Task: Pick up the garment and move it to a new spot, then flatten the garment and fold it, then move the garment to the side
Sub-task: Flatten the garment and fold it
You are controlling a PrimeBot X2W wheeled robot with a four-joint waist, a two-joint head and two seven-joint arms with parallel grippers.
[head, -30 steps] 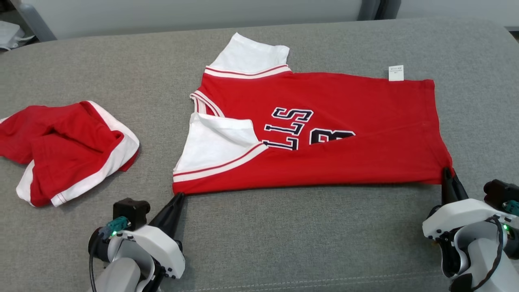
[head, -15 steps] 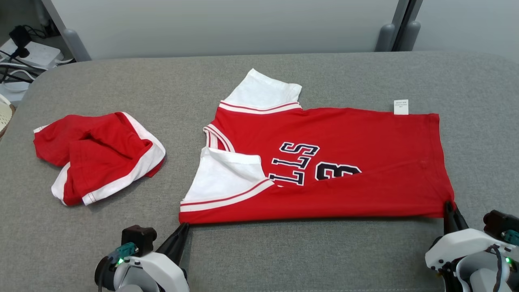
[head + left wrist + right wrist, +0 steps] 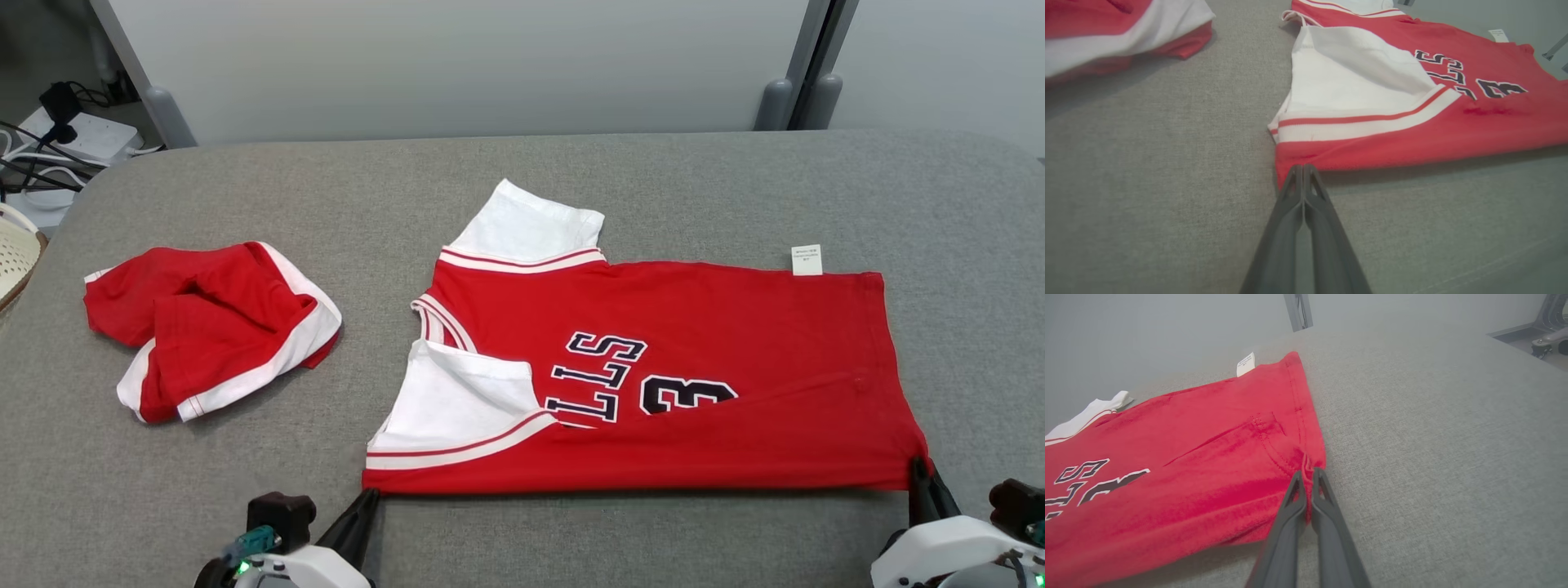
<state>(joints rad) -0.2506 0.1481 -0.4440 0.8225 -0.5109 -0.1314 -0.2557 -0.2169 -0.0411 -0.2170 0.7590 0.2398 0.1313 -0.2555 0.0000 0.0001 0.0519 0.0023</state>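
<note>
Our left end effector (image 3: 1303, 168) seems pinched on a near corner of the jersey (image 3: 718, 327); our right end effector (image 3: 1308, 472) clamps its hem.

Garment (image 3: 694, 327): red knit cloth, matt, soft; white sleeves (image 3: 457, 400) same. Table cover (image 3: 571, 539): grey woven fabric, coarse, matt. Left gripper (image 3: 1303, 168) fingers (image 3: 1286, 228): dark matt plastic.

1. A red jersey (image 3: 735, 327) with white sleeves, red-and-white striped bands, and dark, white-edged letters and a number on its front.
2. It lies spread flat on a grey fabric surface (image 3: 571, 539), turned sideways: neck to the left, hem to the right.
3. Its near long edge is folded over the front, hiding part of the print; the near sleeve (image 3: 457, 396) lies on top.
4. A white label (image 3: 807, 260) sticks out at the far hem corner.
</note>
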